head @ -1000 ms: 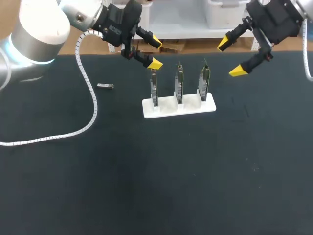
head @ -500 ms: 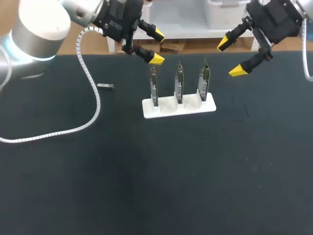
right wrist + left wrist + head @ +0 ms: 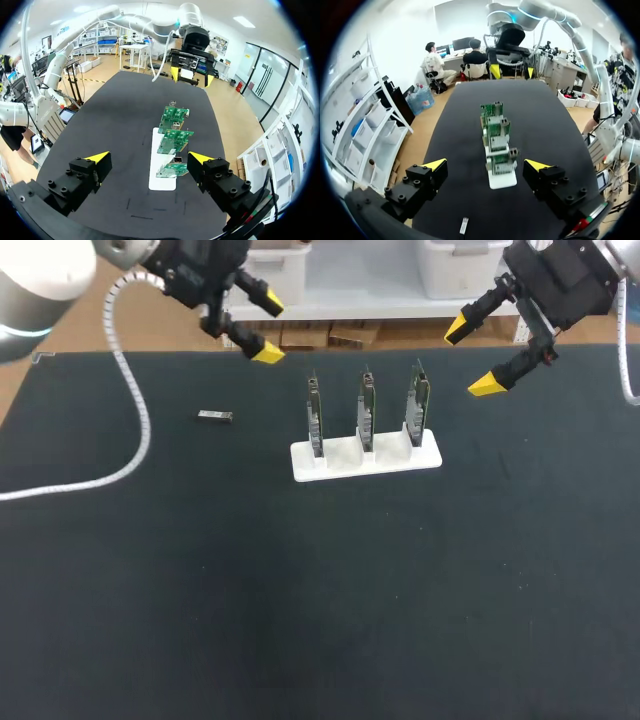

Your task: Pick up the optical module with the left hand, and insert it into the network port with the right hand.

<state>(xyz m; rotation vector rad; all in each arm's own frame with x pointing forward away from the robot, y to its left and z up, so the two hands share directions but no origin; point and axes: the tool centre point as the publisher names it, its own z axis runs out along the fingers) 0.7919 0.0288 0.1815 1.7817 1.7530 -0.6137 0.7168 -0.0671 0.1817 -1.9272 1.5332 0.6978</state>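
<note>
while the optical module (image 3: 215,417) is lying on the table (image 3: 300,590), long axis running nine to three, the left hand (image 3: 262,328) is hanging spread at its one o'clock. the right hand (image 3: 472,358), also spread, is sitting much farther off.

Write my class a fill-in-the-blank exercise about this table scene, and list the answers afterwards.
The white holder carries ___ upright circuit boards. The optical module lies on the table, on the robot's ___ side of the holder. The left hand and the right hand are both ___, holding nothing.
Answers: three; left; open.
</note>
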